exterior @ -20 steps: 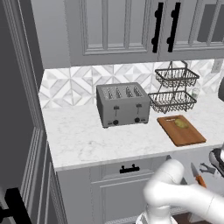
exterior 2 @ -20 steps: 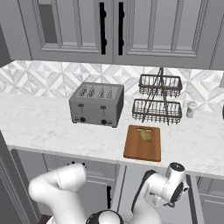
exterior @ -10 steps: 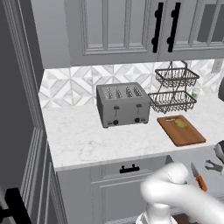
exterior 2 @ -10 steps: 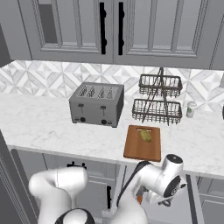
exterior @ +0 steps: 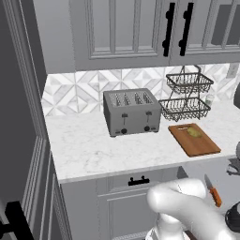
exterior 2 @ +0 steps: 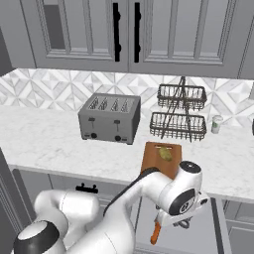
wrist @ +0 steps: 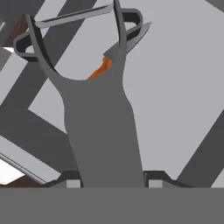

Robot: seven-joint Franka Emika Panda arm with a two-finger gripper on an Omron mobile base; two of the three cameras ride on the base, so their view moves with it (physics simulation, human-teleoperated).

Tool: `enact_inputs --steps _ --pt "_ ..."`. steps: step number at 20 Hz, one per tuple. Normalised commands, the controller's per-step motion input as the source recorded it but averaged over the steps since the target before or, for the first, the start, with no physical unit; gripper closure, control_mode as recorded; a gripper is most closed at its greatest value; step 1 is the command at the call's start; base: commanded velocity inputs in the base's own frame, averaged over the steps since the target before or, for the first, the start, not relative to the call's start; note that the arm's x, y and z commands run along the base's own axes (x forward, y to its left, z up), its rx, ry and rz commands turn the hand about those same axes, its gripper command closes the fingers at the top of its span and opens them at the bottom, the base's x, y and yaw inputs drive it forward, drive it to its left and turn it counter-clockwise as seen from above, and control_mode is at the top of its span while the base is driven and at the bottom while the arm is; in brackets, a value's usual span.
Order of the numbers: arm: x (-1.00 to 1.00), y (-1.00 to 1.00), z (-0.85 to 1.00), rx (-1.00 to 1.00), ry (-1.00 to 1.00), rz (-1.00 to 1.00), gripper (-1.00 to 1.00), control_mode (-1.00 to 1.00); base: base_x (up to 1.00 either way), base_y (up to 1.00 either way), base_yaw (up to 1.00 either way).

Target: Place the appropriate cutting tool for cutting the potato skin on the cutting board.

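Hand view: peeler (wrist: 103,131) sits dead centre between the fingertips (wrist: 72,183), so the tool (wrist: 109,183) is closed on its handle.
Peeler's Y-head points at frame top, orange-handled knife (wrist: 101,70) behind it. Right base view: cutting board (exterior 2: 159,159) centre-right on the desk (exterior 2: 49,144), potato (exterior 2: 165,154) on it; knife at bottom centre, below the desk edge.

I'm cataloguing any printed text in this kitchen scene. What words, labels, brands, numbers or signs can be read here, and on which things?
None: no readable text on the grey four-slot toaster, the reddish-brown wooden cutting board, the black two-tier wire basket, the small white green-marked jar or the grey cabinet doors.
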Motion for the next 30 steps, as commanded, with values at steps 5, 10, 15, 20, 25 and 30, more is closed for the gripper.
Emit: enact_inputs --steps 5,10,15,20,25,30 --pt "0.81 0.25 1.0 0.0 0.05 0.0 1.0 -1.0 0.0 0.0 0.0" --pt "1.0 0.16 0.8 0.03 0.06 0.0 1.0 -1.0 0.0 0.0 0.0" --pt "0.99 0.36 0.14 0.02 0.15 0.0 1.0 -1.0 0.0 0.0 0.0" --pt "0.9 0.28 -0.39 0.0 0.09 0.0 1.0 -1.0 0.0 0.0 0.0" --pt "0.85 0.05 -0.54 0.0 0.0 0.0 1.0 -1.0 0.0 0.0 0.0" --pt "0.46 0.0 -0.71 0.0 -0.04 0.0 1.0 -1.0 0.0 0.0 0.0"
